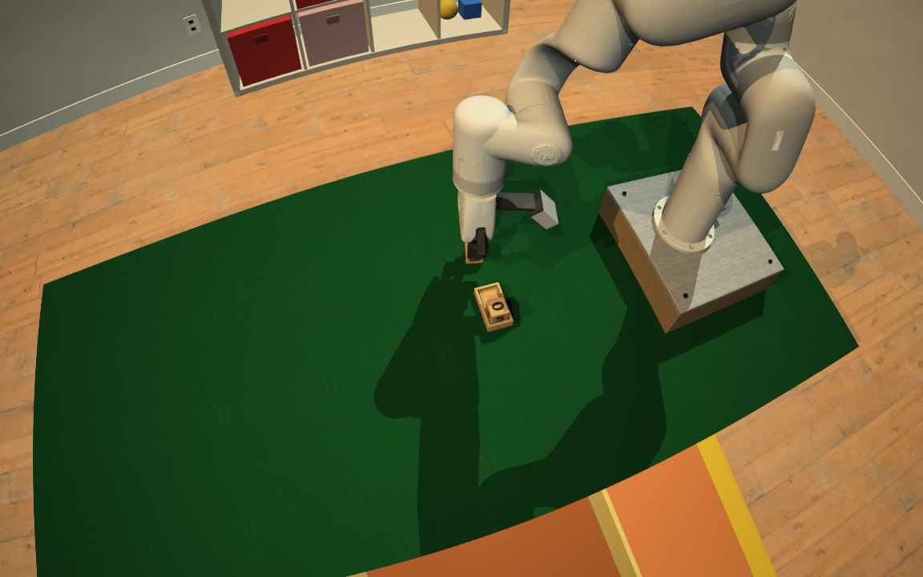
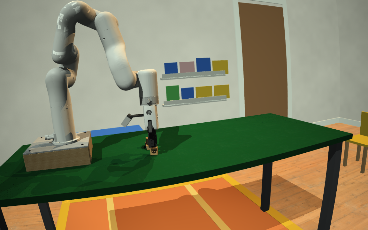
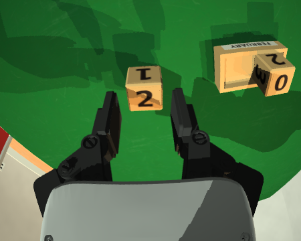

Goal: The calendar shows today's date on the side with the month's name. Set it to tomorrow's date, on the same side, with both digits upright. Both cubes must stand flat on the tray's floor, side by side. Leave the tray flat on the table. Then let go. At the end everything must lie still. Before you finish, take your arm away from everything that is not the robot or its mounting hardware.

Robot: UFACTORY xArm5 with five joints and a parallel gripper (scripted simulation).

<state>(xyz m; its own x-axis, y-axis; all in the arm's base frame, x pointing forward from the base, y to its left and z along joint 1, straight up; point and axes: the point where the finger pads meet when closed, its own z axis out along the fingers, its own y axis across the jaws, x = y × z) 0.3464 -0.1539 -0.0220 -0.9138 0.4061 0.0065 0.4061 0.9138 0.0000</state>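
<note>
Cubes: 1 in tray, 1 on table.

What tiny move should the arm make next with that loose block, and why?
Probably lower the tool straight down. The loose cube lies on the table outside the tray, centred ahead of the open fingers, with a gap on each side, so nothing is gripped yet.

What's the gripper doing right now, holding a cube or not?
Gripper: open, holding nothing; its fingers straddle the loose cube on the table with gaps on both sides.
</note>
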